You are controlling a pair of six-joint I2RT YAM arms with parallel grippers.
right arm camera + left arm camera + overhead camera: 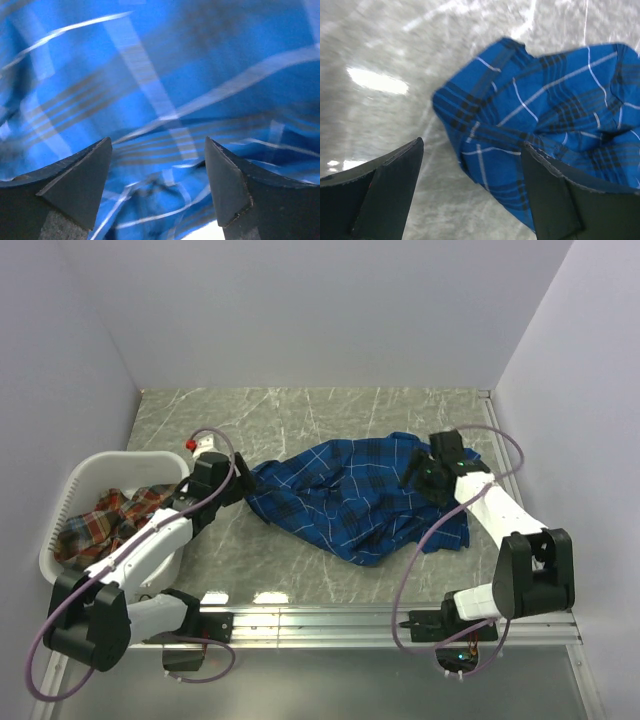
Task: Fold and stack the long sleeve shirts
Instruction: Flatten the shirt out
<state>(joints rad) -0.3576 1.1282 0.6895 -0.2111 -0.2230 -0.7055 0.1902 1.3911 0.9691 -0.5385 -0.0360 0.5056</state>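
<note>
A royal blue plaid long sleeve shirt (350, 495) lies crumpled on the grey marbled table (300, 415). My left gripper (240, 488) hangs open at its left edge; in the left wrist view the shirt's end (530, 115) lies on the table just beyond the spread fingers (395, 175), with nothing held. My right gripper (425, 472) stands open over the shirt's right part; the right wrist view shows blue cloth (160, 90) filling the frame below its parted fingers (85, 175). A red-orange plaid shirt (110, 515) lies bunched in the basket.
A white plastic laundry basket (75, 490) stands at the table's left side, beside my left arm. White walls close the table in at the back and both sides. A metal rail (330, 620) runs along the near edge.
</note>
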